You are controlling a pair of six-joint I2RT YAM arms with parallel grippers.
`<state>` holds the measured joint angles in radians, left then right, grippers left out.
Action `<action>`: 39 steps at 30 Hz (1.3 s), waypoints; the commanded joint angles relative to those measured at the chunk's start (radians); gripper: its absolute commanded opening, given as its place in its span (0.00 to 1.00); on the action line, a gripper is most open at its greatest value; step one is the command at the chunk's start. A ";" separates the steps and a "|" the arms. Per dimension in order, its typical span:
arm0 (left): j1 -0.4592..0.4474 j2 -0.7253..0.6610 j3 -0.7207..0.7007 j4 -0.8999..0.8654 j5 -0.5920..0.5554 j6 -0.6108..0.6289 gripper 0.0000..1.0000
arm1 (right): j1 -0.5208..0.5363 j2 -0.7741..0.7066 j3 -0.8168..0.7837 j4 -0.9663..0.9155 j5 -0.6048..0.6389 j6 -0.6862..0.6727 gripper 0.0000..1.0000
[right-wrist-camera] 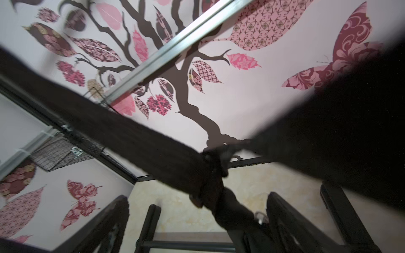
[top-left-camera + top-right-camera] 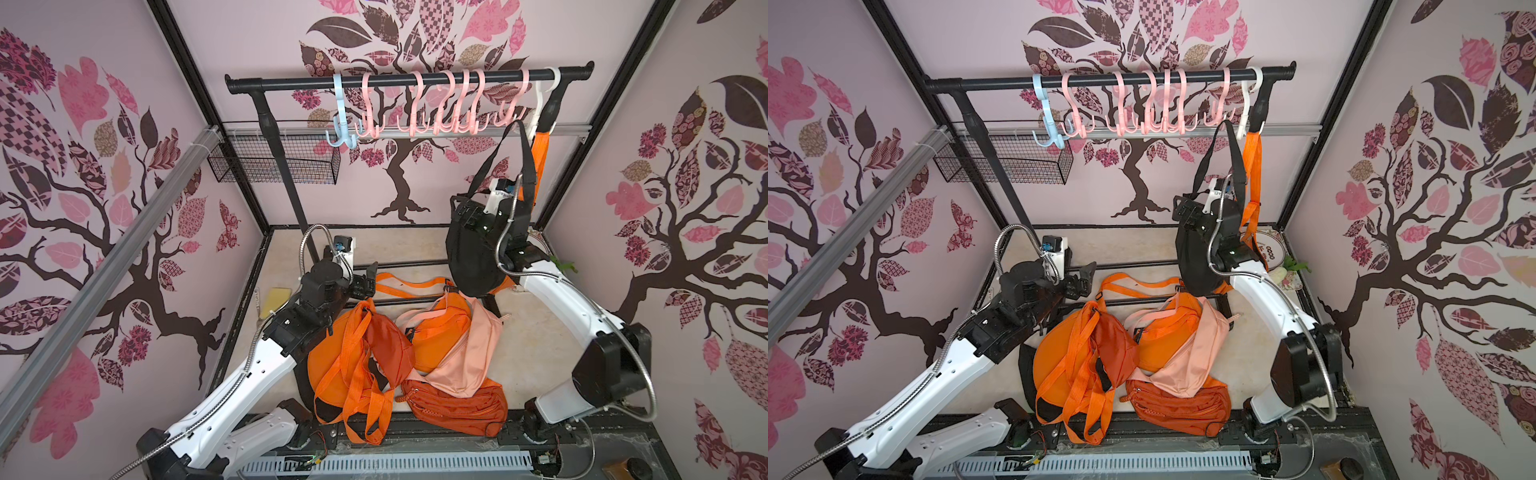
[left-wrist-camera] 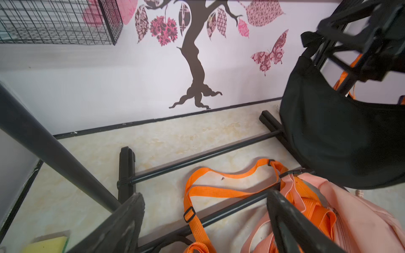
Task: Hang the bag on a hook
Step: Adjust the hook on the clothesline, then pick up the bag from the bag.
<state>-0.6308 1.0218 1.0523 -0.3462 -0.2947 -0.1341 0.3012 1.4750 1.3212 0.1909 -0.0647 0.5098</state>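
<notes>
Both my left gripper (image 3: 205, 196) and right gripper (image 1: 198, 197) gape; the black bag (image 2: 465, 257) apparently hangs from a pink hook (image 2: 525, 83).

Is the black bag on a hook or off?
On: its strap loops over the rightmost pink hook, and the black bag hangs below it; the right gripper beside it is open.

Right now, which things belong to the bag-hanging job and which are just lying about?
Job: black bag, strap over a pink hook; rail; right gripper, open by the bag; left gripper, open; bag pile on the table, likely next.
Lying about: wire basket; yellow sponge.
</notes>
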 commanded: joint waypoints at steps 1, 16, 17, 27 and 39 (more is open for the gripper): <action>-0.011 0.024 0.123 -0.101 0.032 -0.030 0.91 | 0.019 -0.099 -0.030 0.046 -0.132 0.025 1.00; -0.012 -0.065 -0.055 -0.090 0.002 -0.005 0.91 | 0.042 -0.242 -0.043 -0.142 -0.295 0.021 1.00; -0.011 -0.072 -0.067 -0.083 0.002 -0.008 0.91 | 0.044 -0.256 -0.041 -0.175 -0.250 0.022 1.00; -0.020 -0.082 -0.099 -0.050 -0.003 -0.004 0.91 | 0.137 -0.341 -0.054 -0.294 -0.215 -0.115 1.00; -0.095 -0.174 -0.135 -0.188 -0.076 0.037 0.92 | 0.234 -0.577 -0.568 -0.432 -0.210 -0.072 0.89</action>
<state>-0.7273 0.8986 0.9783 -0.5404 -0.3313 -0.1219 0.5106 0.8959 0.8150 -0.2134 -0.2600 0.4290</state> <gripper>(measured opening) 0.916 0.906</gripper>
